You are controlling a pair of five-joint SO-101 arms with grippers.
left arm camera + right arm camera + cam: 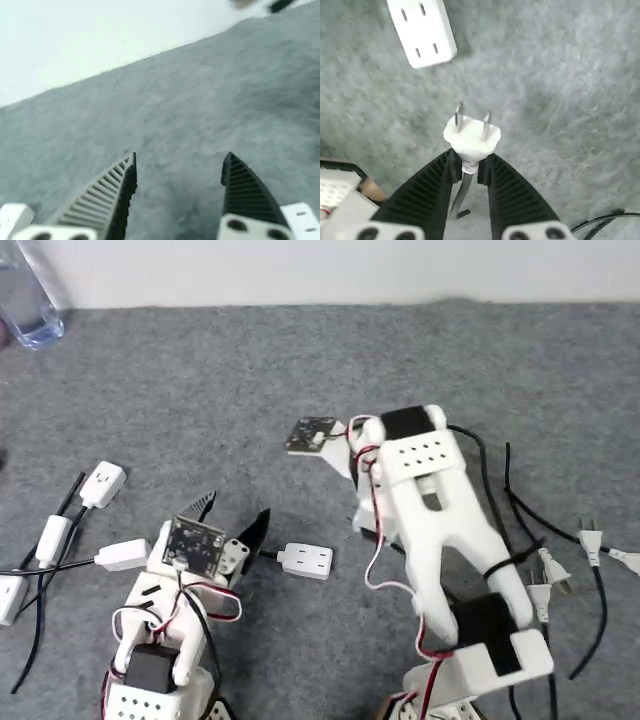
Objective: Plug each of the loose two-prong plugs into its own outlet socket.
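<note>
In the high view, the grey felt-covered worktop carries a white rectangular plastic outlet block, which lies flat near the middle, between the two arms. The left hand stands just beside this block, with its two black ribbed fingers spread apart and holding nothing. The white right arm bends over the worktop on the other side of the block. Small white outlet sockets on black cords lie at the left edge. Four loose white two-prong plugs lie at the right, well apart from the block. A clear bottle stands at the far corner. In the left wrist view, the left hand is spread wide above the bare grey worktop. In the right wrist view, the right hand pinches a white two-prong plug at its neck, where the cord begins. The metal prongs point toward the outlet block, which is near but not touching.
</note>
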